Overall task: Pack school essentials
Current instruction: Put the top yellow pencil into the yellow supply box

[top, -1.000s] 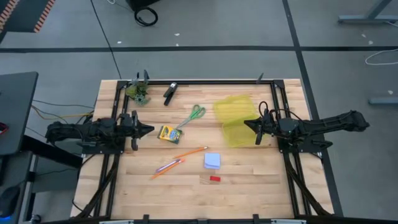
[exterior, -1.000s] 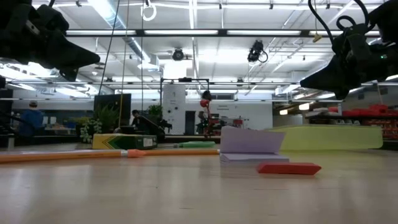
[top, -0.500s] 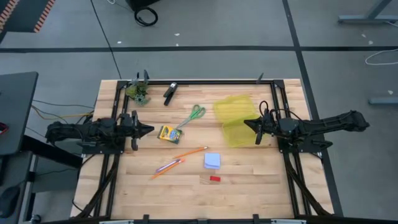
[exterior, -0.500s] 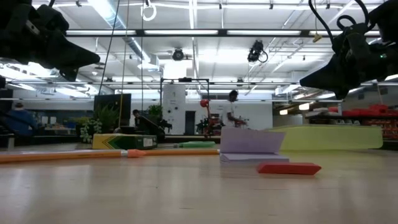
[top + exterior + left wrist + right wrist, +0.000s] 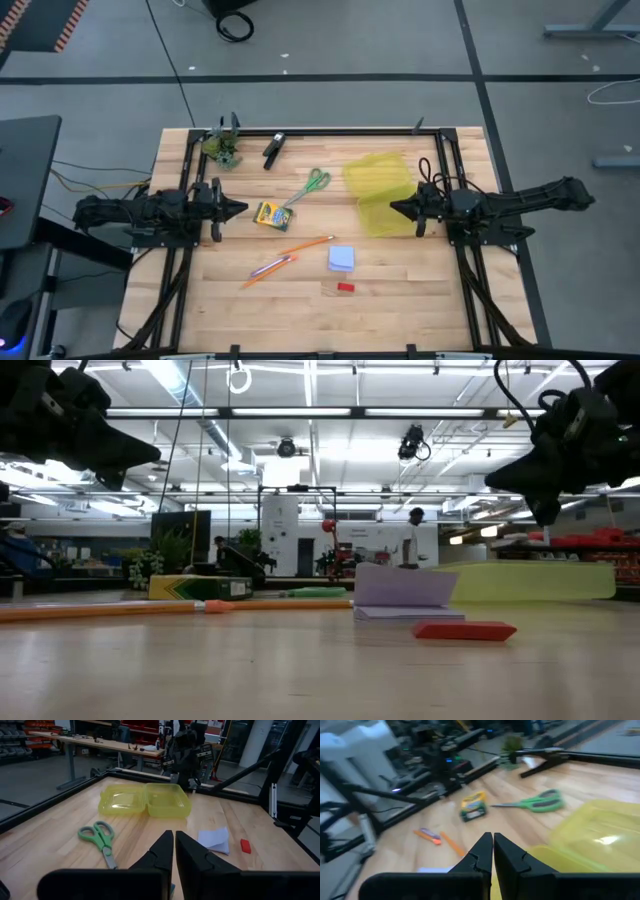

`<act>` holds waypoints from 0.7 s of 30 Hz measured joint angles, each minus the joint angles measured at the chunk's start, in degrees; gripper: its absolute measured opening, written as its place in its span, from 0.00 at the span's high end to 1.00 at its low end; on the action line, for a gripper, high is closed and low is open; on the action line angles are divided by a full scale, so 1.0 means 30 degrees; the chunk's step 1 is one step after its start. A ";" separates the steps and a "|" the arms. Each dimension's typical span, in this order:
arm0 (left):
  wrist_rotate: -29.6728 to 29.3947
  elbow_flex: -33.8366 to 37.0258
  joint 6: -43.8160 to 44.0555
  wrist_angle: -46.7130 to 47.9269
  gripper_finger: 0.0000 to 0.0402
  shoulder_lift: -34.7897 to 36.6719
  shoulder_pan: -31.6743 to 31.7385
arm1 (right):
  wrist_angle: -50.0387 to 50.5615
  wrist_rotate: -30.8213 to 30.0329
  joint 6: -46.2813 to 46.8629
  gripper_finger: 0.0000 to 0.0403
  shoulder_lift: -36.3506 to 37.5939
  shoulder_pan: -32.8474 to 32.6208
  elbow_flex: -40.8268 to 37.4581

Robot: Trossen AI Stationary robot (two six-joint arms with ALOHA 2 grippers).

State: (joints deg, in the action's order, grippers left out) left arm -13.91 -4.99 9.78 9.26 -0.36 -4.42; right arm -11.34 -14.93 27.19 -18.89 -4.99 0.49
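Observation:
The school essentials lie flat on the wooden table: green-handled scissors (image 5: 312,185), yellow-green crayon box (image 5: 270,215), orange pencil (image 5: 305,246), pink-purple pen (image 5: 272,266), pale blue note pad (image 5: 342,259) and red eraser (image 5: 345,287). An open, translucent yellow case (image 5: 378,190) lies right of centre. My left gripper (image 5: 240,209) hovers shut, left of the crayon box. My right gripper (image 5: 392,208) hovers shut above the case's near half (image 5: 590,835), touching nothing.
A black clip (image 5: 273,148) and a small green leafy clump (image 5: 224,150) sit near the far left corner. A black frame rail (image 5: 350,132) runs around the table. Bare wood lies along the near edge. A person (image 5: 415,540) stands in the room behind.
My right gripper has rolled at the wrist and shifted slightly over the yellow case. The left arm and all objects have stayed still. A person has walked across the room behind.

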 joint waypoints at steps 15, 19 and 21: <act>0.0000 0.0000 0.0000 0.0005 0.93 0.0007 -0.0002 | -0.0878 0.2238 -0.2284 0.95 -0.1498 -0.0007 0.0000; 0.0000 -0.0004 0.0000 0.0003 0.94 0.0007 0.0003 | -0.0950 0.2316 -0.2277 0.95 -0.2119 -0.0007 0.0000; 0.0000 0.0000 0.0000 0.0001 0.94 0.0007 0.0001 | -0.1232 0.2478 -0.2271 0.95 -0.2589 -0.0015 0.0001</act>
State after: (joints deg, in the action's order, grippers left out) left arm -13.91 -4.99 9.78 9.27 -0.34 -4.42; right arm -15.04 -7.49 20.38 -26.66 -5.04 0.50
